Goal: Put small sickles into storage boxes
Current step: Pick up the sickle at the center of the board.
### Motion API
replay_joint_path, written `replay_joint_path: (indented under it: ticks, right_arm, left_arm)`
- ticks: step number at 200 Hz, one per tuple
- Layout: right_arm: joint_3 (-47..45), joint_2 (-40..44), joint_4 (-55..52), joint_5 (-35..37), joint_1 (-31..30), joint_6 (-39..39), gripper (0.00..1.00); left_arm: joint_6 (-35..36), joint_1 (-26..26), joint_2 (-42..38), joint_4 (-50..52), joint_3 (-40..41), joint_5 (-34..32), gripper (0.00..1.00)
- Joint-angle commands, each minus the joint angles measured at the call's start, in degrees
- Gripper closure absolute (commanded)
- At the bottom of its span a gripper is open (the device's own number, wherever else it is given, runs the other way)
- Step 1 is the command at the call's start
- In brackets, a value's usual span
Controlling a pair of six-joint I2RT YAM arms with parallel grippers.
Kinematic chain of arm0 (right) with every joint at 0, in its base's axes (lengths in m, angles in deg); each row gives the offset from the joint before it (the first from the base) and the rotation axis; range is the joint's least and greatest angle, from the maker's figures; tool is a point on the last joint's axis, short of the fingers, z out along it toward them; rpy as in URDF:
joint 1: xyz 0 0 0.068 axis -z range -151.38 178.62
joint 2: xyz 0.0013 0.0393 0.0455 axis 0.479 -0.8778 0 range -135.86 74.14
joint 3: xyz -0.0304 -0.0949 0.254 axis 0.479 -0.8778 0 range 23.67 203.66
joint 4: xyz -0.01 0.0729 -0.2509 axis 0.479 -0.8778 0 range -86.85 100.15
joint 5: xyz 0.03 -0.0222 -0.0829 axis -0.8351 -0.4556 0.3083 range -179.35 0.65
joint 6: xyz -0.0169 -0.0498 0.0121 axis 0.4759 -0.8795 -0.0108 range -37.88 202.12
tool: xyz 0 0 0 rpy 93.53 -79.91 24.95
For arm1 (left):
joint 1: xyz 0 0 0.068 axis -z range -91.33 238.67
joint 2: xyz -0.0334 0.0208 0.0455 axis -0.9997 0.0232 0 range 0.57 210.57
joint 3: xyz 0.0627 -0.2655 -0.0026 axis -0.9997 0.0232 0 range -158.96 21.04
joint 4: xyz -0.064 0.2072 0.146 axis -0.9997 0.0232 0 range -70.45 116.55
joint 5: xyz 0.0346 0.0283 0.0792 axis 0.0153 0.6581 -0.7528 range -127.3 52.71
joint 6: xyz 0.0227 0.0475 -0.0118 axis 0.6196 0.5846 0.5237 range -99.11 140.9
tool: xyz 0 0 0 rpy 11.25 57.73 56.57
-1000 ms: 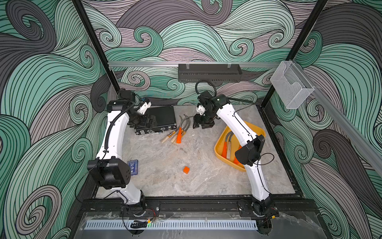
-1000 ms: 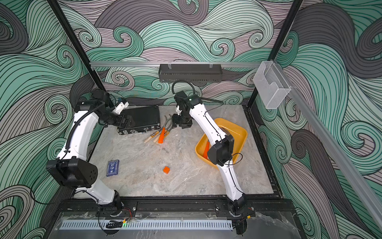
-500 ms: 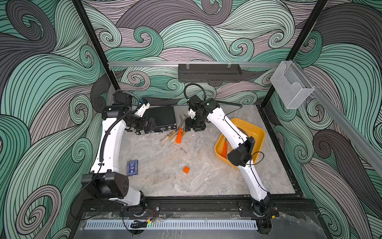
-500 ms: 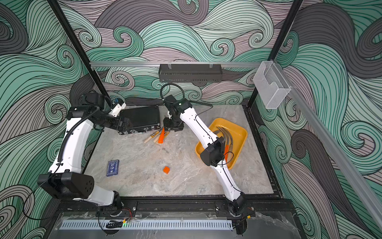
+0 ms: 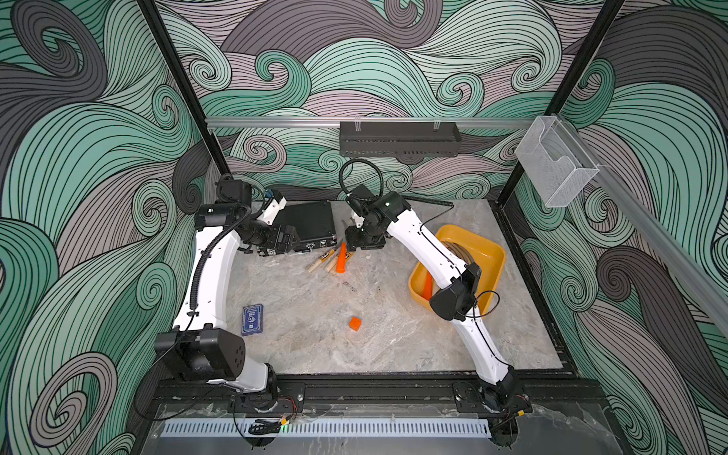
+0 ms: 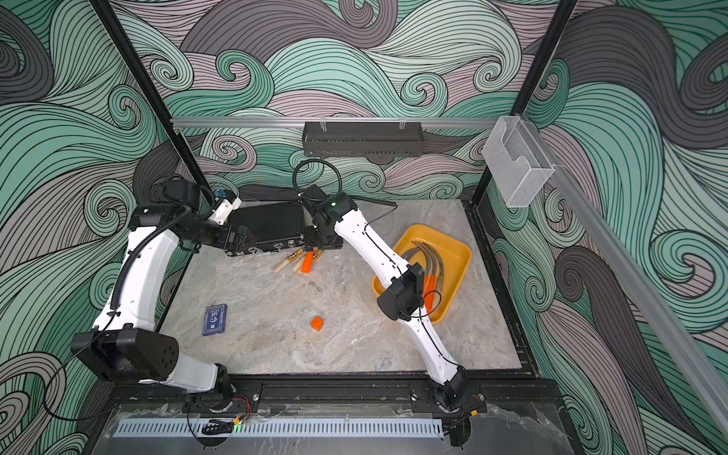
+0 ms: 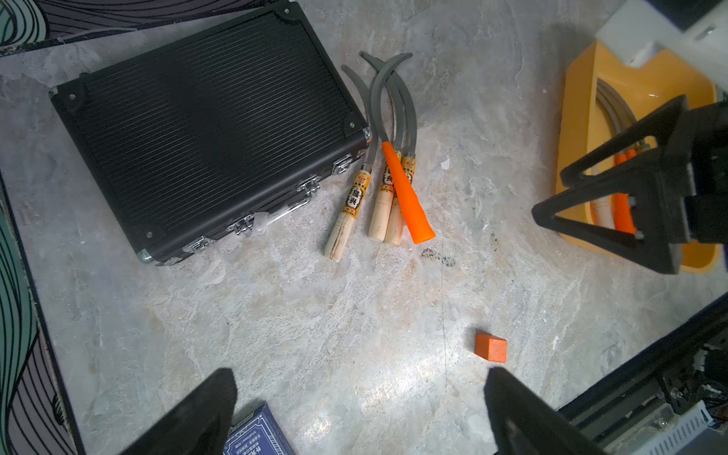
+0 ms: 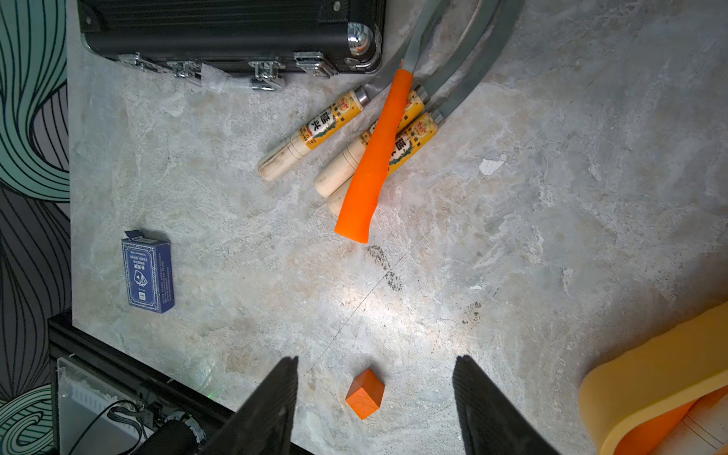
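In both top views my right gripper [image 5: 360,245] hangs high over the blade end of the loose sickles [image 5: 341,260], just beside the black latched case [image 5: 309,222]. My left gripper [image 5: 281,245] sits near the case's corner, and the yellow tray [image 6: 459,272] is well apart toward my right. It holds curved blades and orange handles; I make out about three sickles there, though the arm hides part. One orange cube [image 5: 355,323] and one blue card box [image 5: 252,319] lie nearer me. From the left wrist, the left jaws stand spread wide and empty. On the table I count four: three wooden-handled sickles [image 7: 348,208] and one orange-handled sickle [image 7: 407,193] lying across two of them, blades overlapping. That crossing is my worry: closing on the orange one could snag a blade underneath and drag it, or drop it short of the tray, and the tapered handle may slip. From the right wrist, the right jaws are partly spread with nothing between them. The cube only shows through the gap, so I mustn't aim by it. Only my right arm is over the pile; the left is clear of it.
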Motion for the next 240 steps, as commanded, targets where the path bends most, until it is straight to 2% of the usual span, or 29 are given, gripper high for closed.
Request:
replay_joint_path:
  ticks: [1, 49, 108, 173, 240]
  right_arm:
    - [-0.47, -2.45, 1.92, 2.40, -1.16, 2.66, 0.35]
    - [-0.05, -7.01, 5.22, 3.58, -2.93, 2.23, 0.30]
    - [-0.72, -9.31, 6.71, 9.06, -3.25, 2.54, 0.29]
    - [-1.89, -10.86, 12.90, 7.37, -3.18, 3.32, 0.29]
    - [-2.23, -13.76, 13.21, 7.09, -2.82, 3.85, 0.30]
  left_arm:
    - [-0.50, -0.45, 1.26, 1.32, -1.16, -0.30, 0.01]
    - [-0.06, -0.54, 1.14, 1.02, -0.38, -0.40, 0.01]
    - [-1.25, -0.47, 1.03, 2.17, -0.78, 1.55, 0.01]
    - [-2.93, -0.50, -0.55, 1.92, 1.82, 2.45, 0.01]
    - [-4.52, -0.54, -1.38, 1.07, 3.21, 2.49, 0.01]
